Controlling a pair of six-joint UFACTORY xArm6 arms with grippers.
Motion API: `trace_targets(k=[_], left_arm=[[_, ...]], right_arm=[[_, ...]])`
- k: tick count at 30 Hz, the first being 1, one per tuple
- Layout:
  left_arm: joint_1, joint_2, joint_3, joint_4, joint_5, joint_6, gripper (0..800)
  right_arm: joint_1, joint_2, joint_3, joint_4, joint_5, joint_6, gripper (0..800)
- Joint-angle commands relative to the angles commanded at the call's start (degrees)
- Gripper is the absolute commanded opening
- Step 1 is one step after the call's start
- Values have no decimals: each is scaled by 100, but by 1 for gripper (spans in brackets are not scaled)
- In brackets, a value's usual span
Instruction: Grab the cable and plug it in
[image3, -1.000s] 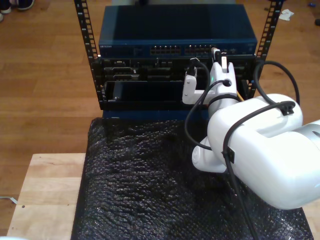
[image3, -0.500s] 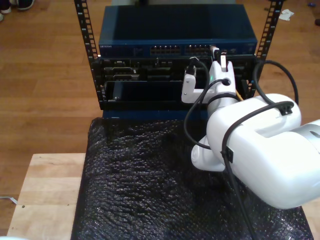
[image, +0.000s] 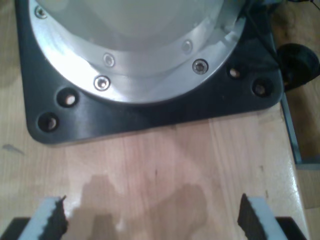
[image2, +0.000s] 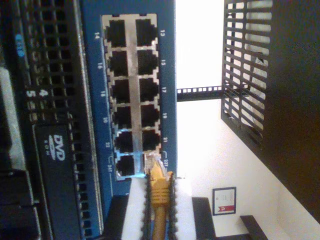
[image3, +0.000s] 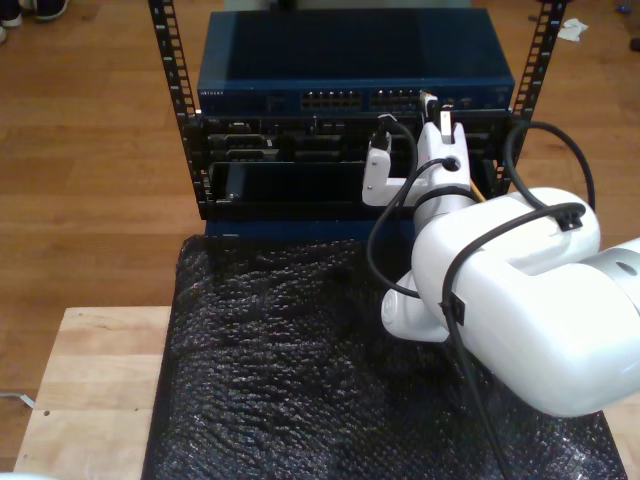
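The yellow-orange cable (image2: 159, 192) is held between the fingers of my second gripper (image2: 159, 210), which is shut on it. Its clear plug (image2: 151, 162) sits at the mouth of the end port by the mark 23 on the blue switch (image2: 95, 75); how deep it sits I cannot tell. In the exterior view my second gripper (image3: 438, 105) is up against the switch's right port block (image3: 400, 98). A sliver of the cable (image3: 478, 190) shows beside the wrist. My first gripper (image: 152, 220) is open over bare wood, nothing between its fingertips (image: 50, 220).
The switch sits atop a black rack (image3: 290, 165) between perforated posts (image3: 170, 60). A black bubble-wrap mat (image3: 280, 370) covers the wooden table (image3: 90, 380). Thick black arm cables (image3: 385, 215) loop beside the wrist. An arm's black base plate (image: 150, 112) lies in front of my first gripper.
My second arm has crept slightly toward the exterior view's left and closer to the switch, the cable still in its grip.
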Motion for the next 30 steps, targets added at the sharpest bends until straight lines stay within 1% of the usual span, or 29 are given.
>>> trace_targets(k=[30], left_arm=[[0, 0, 0, 0, 0, 9, 800]], right_arm=[[-35, 53, -97, -9, 9, 0, 0]])
